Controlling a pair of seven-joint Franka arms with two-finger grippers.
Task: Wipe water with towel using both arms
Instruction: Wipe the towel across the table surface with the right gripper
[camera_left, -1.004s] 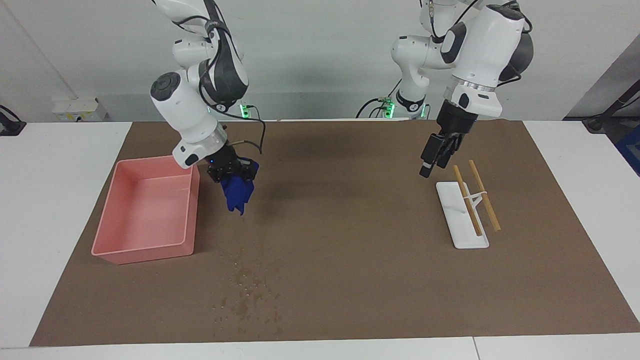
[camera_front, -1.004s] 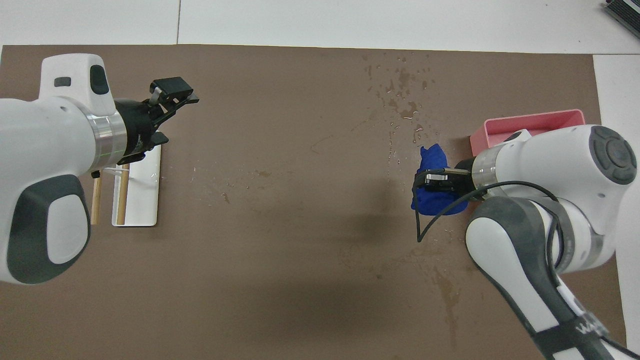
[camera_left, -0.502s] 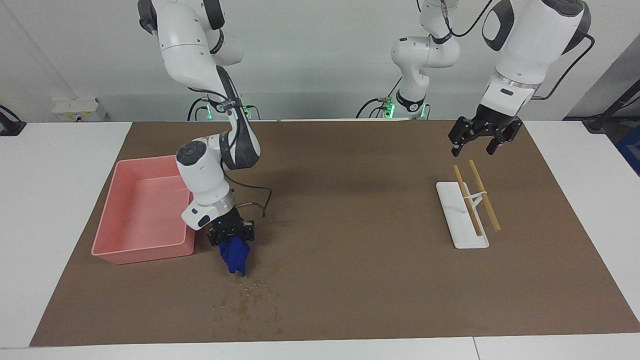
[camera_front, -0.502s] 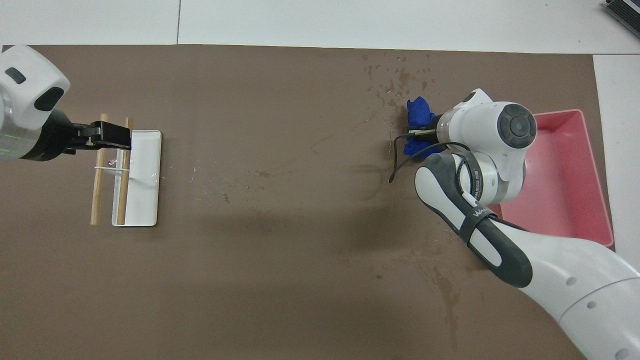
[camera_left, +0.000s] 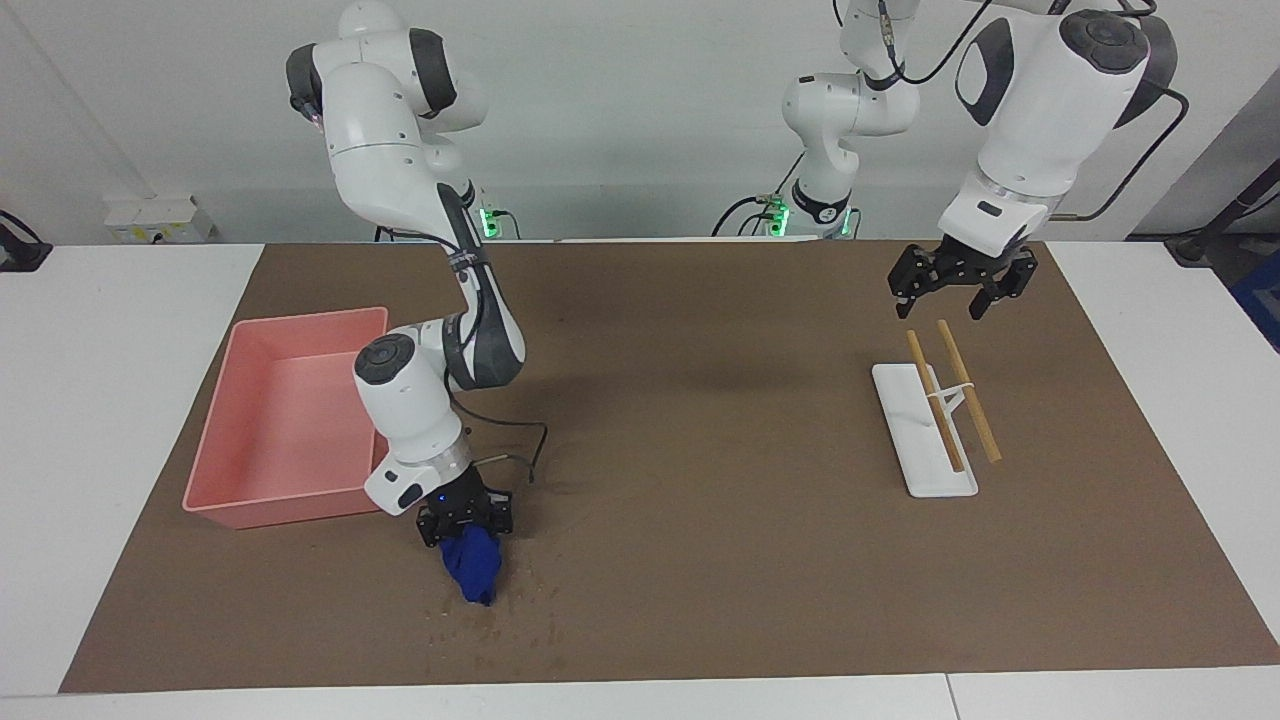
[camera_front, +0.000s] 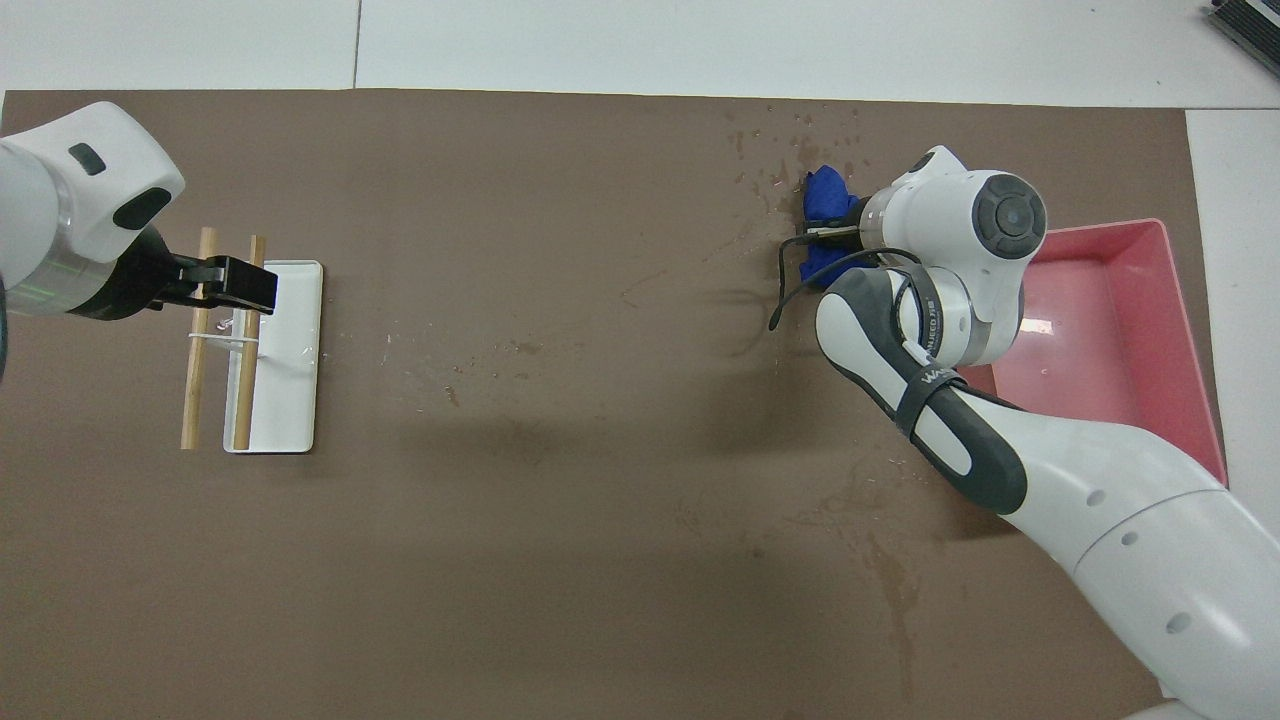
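Two white arms are working over a brown mat (camera_left: 700, 560) that is covering most of the table. Sitting at about nine o'clock on the mat in the facing view is a pink bin (camera_left: 290, 420), toward the right arm's end. Lying at about three o'clock is a white tray (camera_left: 905, 440) with two wooden sticks (camera_left: 965, 395) propped across it. The right gripper (camera_left: 464, 520) is reaching down just beside the bin's corner, at about seven o'clock on the mat, clamping a bunched blue towel (camera_left: 474, 572) whose lower end is pressing onto the mat. The water (camera_left: 500, 625) is showing as small droplets and damp specks around the towel's tip and farther from the robots than it. The left gripper (camera_left: 962, 292) is hanging over the mat by the sticks' upper ends, at about two o'clock, its fingers spread apart and gripping nothing.
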